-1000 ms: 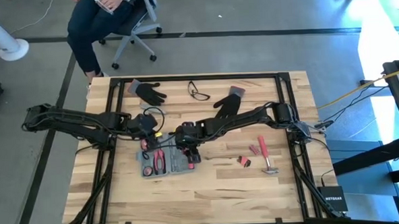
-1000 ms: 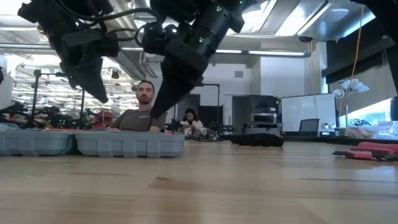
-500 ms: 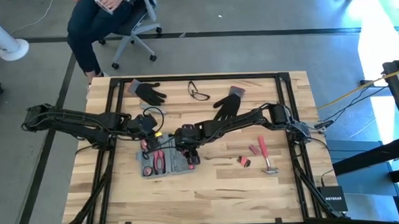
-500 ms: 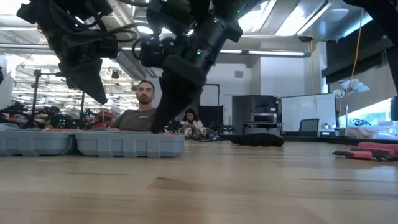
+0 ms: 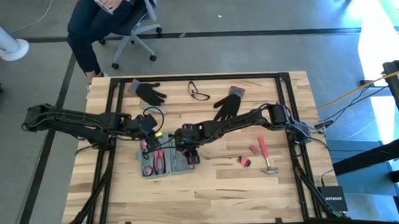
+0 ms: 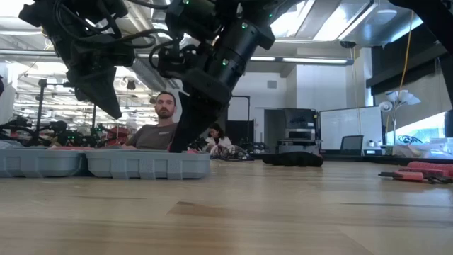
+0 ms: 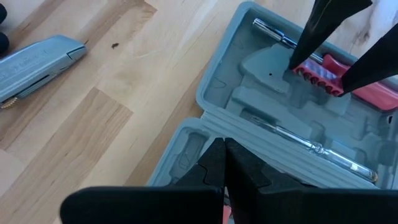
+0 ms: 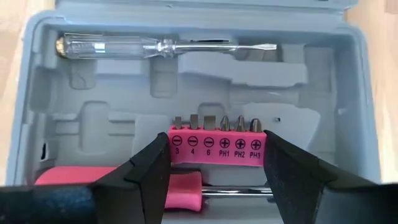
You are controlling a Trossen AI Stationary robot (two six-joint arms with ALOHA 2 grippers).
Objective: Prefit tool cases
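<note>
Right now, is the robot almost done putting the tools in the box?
Partly. The tool case lies open with a clear-handled screwdriver and a pink-handled tool already seated. The right gripper is holding the pink bit holder over its recess. The left gripper hovers shut above the case. Still out on the table: the hammer and small red pieces.

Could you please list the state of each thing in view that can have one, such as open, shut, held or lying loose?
tool case: open, flat on the table.
right gripper: shut on the pink bit holder, down in the case.
left gripper: shut, empty, above the case.
clear-handled screwdriver: seated in its recess.
hammer: loose on the table.
safety glasses: lying unfolded.
utility knife: lying on the table, no blade showing.
</note>
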